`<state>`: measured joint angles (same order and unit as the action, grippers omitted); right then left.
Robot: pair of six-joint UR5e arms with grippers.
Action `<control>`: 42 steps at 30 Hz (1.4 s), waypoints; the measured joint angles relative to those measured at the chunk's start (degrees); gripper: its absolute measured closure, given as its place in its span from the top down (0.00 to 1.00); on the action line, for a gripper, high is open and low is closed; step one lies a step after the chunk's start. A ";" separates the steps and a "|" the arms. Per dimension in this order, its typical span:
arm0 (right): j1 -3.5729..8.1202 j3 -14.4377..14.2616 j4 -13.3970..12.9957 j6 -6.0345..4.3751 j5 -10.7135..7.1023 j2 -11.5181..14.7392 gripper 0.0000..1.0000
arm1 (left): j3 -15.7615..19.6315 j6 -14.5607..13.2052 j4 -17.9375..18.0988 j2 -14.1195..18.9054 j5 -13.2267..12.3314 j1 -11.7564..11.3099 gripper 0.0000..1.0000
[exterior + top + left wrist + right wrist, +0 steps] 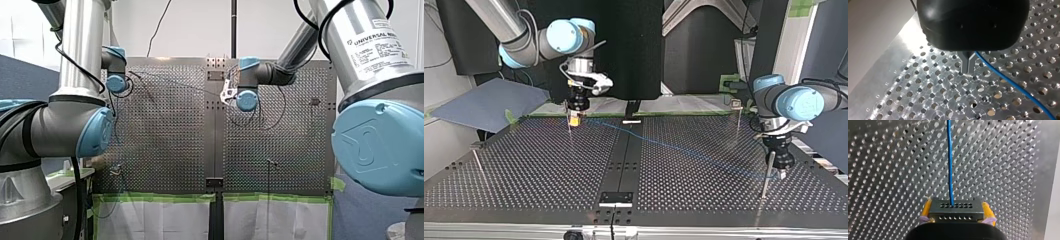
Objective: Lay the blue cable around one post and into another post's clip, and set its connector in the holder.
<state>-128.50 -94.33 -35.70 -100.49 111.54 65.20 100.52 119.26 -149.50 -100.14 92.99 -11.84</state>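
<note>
My right tool (956,207) is clamped on the black connector (956,213), held up and not set down in anything yet. The blue cable (950,162) runs straight from it across the tabletop (539,165) to my left tool (780,172), which looks pinched shut on it. A thin post (764,187) stands just beside that tool.

Blue cable (659,142) crosses table (549,175) diagonally; thin post (766,175) stands beside its end; open room either side.

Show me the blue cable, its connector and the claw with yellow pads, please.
blue cable (950,162): right wrist view, its straight middle stretch.
connector (956,211): right wrist view, its dark holed face.
my right claw (574,119): top view, between its yellow-padded tips.
</note>
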 joint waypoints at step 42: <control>0.78 -20.70 -20.69 -2.76 10.08 -13.75 0.00 | 0.00 0.00 -0.01 0.00 -0.05 0.45 0.00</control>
<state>-127.72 -115.03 -56.39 -103.25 121.61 51.45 100.53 119.26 -149.51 -100.14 92.94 -11.40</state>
